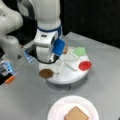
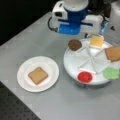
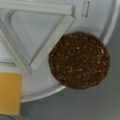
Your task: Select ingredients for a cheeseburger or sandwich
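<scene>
Hovering over the divided white tray [image 2: 75,62], my gripper [image 1: 53,56] sits above the dark patty [image 3: 79,60], which lies at the tray's rim. Jaw width: I cannot tell (fingers hidden from every view). One toast square [image 2: 37,75] already rests on the paper plate [image 2: 23,80]. Yellow cheese [image 2: 96,41] and second toast [image 2: 113,53] remain in tray compartments.

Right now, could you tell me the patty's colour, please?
Dark brown with pale specks, clearest in the wrist view: patty.
</scene>
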Controlling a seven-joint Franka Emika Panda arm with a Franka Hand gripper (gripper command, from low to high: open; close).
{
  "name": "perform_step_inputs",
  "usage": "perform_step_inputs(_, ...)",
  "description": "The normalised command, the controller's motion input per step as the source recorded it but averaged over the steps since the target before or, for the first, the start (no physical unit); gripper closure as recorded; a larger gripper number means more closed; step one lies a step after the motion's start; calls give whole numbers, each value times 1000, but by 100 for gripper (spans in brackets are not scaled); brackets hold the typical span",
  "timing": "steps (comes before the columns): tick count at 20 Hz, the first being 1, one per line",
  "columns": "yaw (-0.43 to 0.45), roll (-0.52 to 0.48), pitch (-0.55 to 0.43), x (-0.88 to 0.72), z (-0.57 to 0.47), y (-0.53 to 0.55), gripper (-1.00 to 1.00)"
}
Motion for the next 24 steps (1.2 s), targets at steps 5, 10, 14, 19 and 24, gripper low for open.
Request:
perform_step_inputs(5, -342, 205, -93, -338, -69, -117, -100)
perform_step_inputs(10, -359, 225, -94, -388, -107, -149, -100)
perform_step_inputs(14, -342, 231, -83, -395, -90, -151, -100)
perform_step_inputs(19, -303, 249, -87, -326, -86, -77, -100)
perform_step_inputs(24, -248, 259, -67, -188, -76, 39, -100)
